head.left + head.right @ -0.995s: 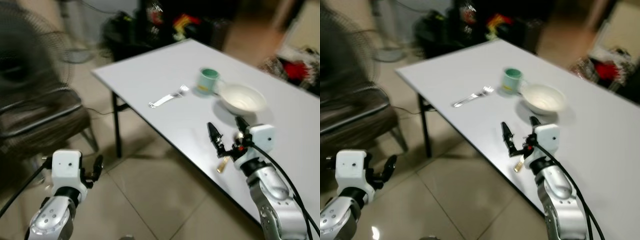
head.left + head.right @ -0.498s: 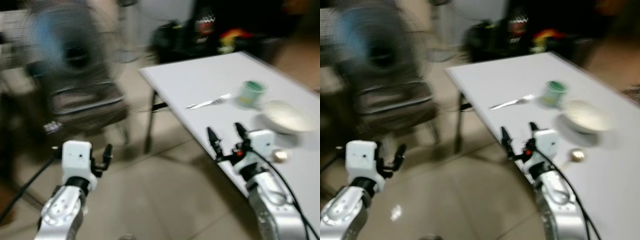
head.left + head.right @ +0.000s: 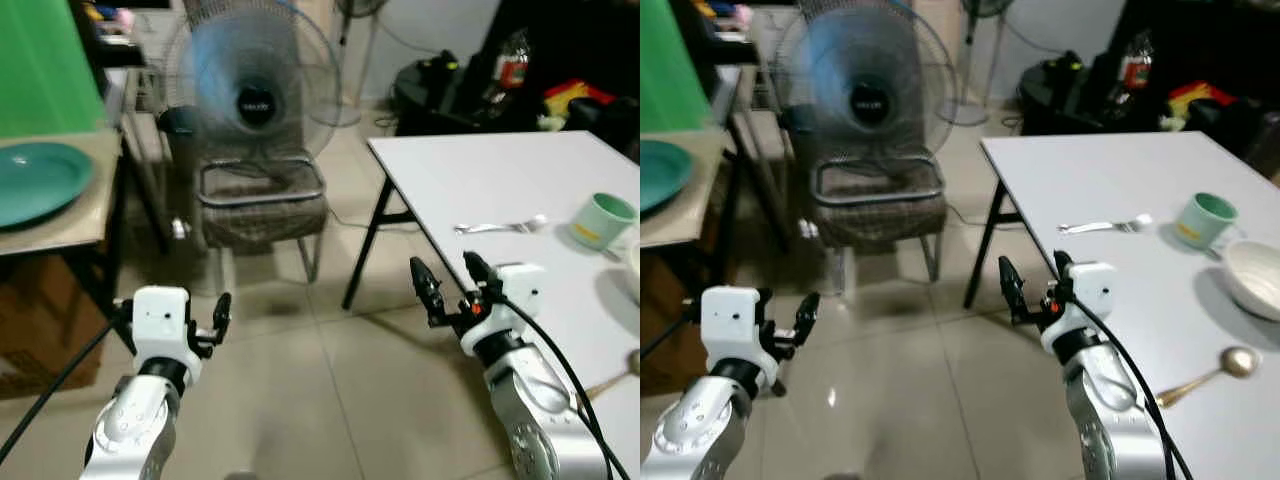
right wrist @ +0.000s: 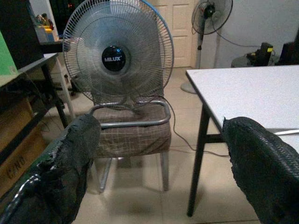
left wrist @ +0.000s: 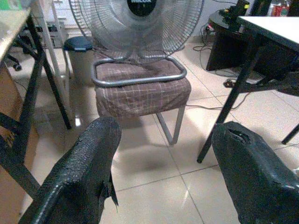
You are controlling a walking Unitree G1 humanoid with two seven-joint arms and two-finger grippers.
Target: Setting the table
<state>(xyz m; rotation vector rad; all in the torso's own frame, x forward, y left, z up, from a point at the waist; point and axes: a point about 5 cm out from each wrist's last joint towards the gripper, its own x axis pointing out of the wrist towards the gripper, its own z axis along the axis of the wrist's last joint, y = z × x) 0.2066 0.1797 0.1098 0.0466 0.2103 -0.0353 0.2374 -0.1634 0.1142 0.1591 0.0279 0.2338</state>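
Both my left tool (image 3: 222, 312) and right tool (image 3: 1033, 279) hang released and unloaded, the teal plate (image 3: 38, 181) sits on the side worktop (image 3: 70, 230) well apart, and I risk clipping the chair (image 3: 262, 205) reaching it.

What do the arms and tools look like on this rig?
Both arms are silver metal with rounded, perforated segments, each ending in a white boxy wrist housing. The left tool and right tool each have two long black fingers with a rough, worn coating. A black cable runs along each arm; the right wrist shows a small red part.
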